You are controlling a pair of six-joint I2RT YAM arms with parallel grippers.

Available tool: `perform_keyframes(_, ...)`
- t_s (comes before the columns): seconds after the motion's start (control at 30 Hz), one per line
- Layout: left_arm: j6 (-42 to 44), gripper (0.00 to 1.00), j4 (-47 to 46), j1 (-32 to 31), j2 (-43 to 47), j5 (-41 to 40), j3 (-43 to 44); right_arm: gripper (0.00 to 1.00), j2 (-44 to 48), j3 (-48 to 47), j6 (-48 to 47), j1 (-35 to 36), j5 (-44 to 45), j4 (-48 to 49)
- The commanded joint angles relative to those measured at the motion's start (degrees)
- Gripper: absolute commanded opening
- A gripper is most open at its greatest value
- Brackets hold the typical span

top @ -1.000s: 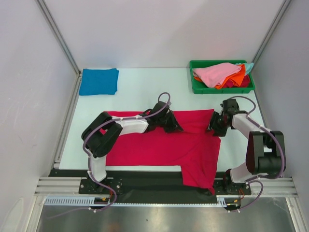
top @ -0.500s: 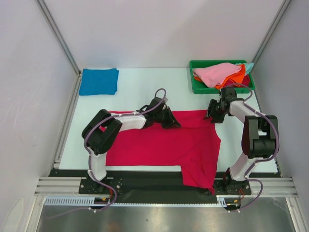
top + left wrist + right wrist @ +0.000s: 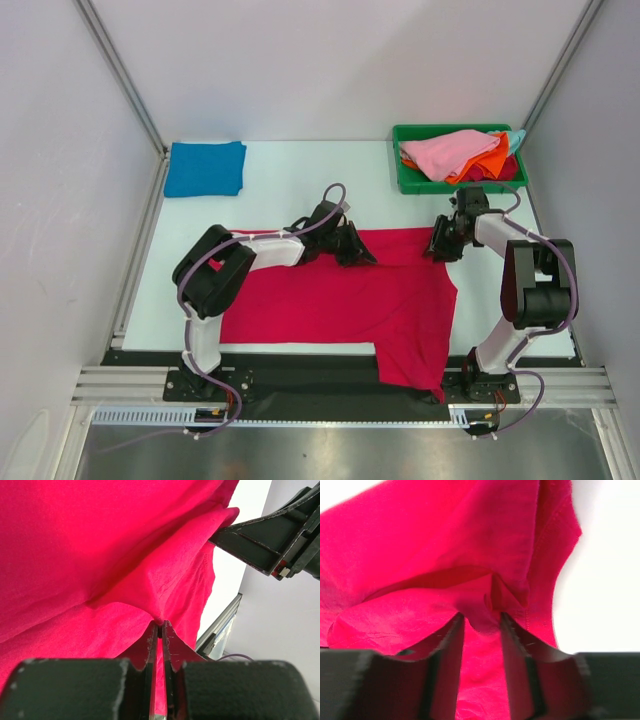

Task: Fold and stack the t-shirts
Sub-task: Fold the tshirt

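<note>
The crimson t-shirt (image 3: 340, 300) lies spread on the table, its near right part hanging over the front edge. My left gripper (image 3: 356, 256) is shut on a pinch of cloth a little in from its far edge, with the cloth drawn into a peak at the fingertips in the left wrist view (image 3: 160, 625). My right gripper (image 3: 438, 250) is at the shirt's far right corner. In the right wrist view (image 3: 481, 617) its fingers stand apart with a lump of crimson cloth (image 3: 420, 555) between the tips. A folded blue t-shirt (image 3: 205, 168) lies at the far left.
A green bin (image 3: 410, 184) at the far right holds pink (image 3: 450, 150), orange (image 3: 492, 160) and light blue (image 3: 517, 138) shirts. Metal frame rails run along the table's left and right sides. The right arm's dark gripper shows in the left wrist view (image 3: 270, 540).
My right gripper has moved away from me along the shirt's right edge to its far corner. My left gripper has shifted slightly farther, still pinching the cloth.
</note>
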State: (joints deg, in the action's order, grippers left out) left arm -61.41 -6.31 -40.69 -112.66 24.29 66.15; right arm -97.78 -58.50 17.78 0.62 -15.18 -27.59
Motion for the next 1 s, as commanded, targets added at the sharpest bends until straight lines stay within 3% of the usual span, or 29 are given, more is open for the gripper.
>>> perform_keyframes(0.0,0.67,0.08,-1.34,0.34,-0.45,1.11,2.32,0.37,2.15,-0.21,-0.64,-0.10,-0.82,0.88)
perform_keyframes(0.13,0.94,0.08,0.06,0.34,0.07,1.37,2.41,0.18,3.20,-1.61,-0.12,-0.18,-0.47,-1.23)
perform_keyframes(0.27,2.08,0.08,2.70,0.34,1.12,1.19,2.49,0.07,4.52,-2.50,0.67,-0.18,-0.64,-5.36)
perform_keyframes(0.5,3.13,0.08,4.37,-0.18,3.85,2.42,-0.32,0.06,8.73,-1.09,2.26,-0.18,-1.87,-13.09)
perform_keyframes(0.97,0.59,0.09,3.76,-3.78,5.00,4.62,-4.27,0.08,10.15,2.60,1.56,-0.18,-1.35,-18.28)
